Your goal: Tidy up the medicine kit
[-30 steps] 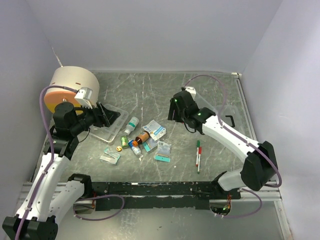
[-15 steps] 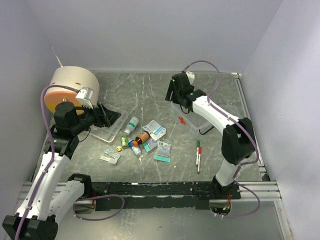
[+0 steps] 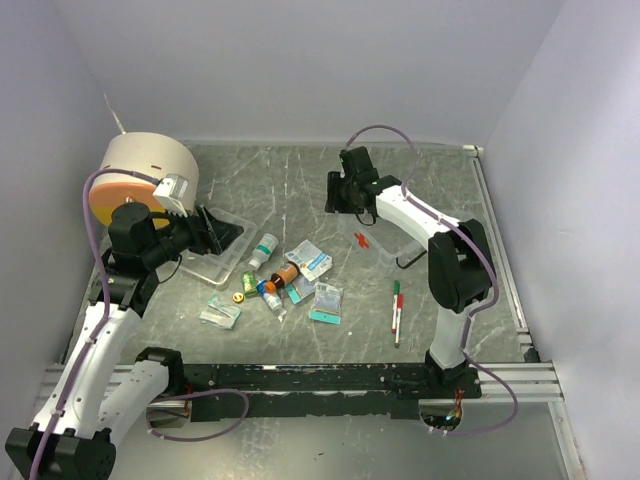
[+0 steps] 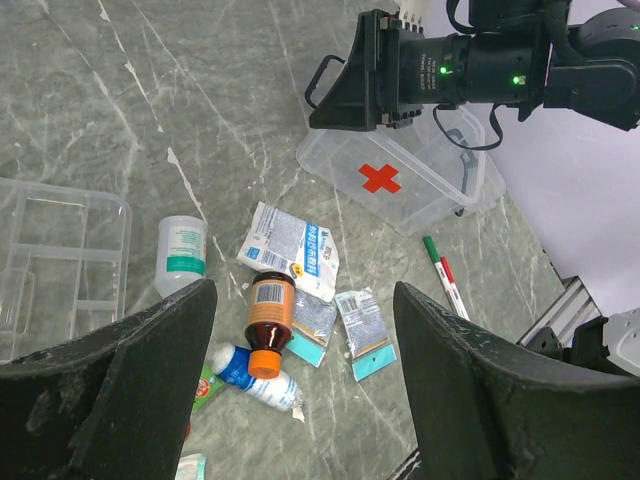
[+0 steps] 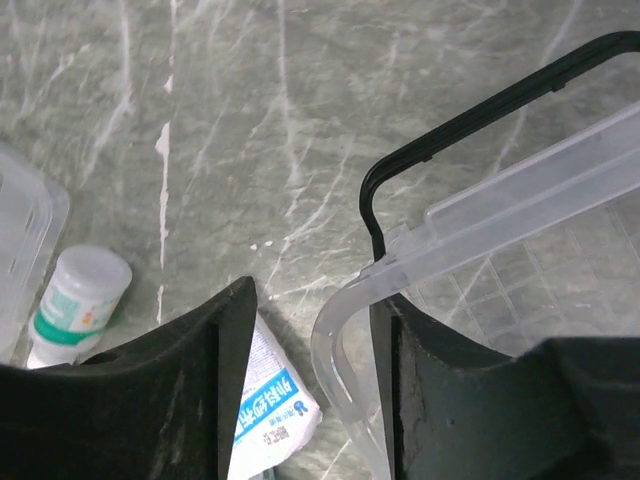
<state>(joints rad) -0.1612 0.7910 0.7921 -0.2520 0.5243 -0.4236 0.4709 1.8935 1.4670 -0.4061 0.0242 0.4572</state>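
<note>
Your right gripper (image 5: 312, 300) reaches out to the far left corner of the medicine kit (image 3: 400, 245), which sits right of centre on the grey marbled surface (image 3: 290, 185) with its red cross (image 4: 380, 179) on the side wall. In your right wrist view the jaws stand apart and straddle the kit's clear rim at that corner. The plastic lies close against the right finger (image 5: 480, 400), a gap shows on the other side, and the black handle (image 5: 470, 115) arches just beyond. Your left gripper (image 4: 302, 295) hangs above the near right edge of the clear compartment tray (image 3: 210, 262), which lies apart from the kit on the left side of the surface, near the round beige-and-orange drum (image 3: 150, 165). Those jaws are spread wide with nothing between them. Between tray and kit you have a loose scatter: a white bottle with a green label (image 4: 182, 255) just beside the tray, a printed sachet (image 4: 292, 248), an amber bottle with an orange cap (image 4: 268, 315) lying on its side, and two small teal-edged packets (image 4: 365, 335). Two pens (image 4: 443, 275), one green-capped and one red-capped, lie side by side on the near side of the kit.
</note>
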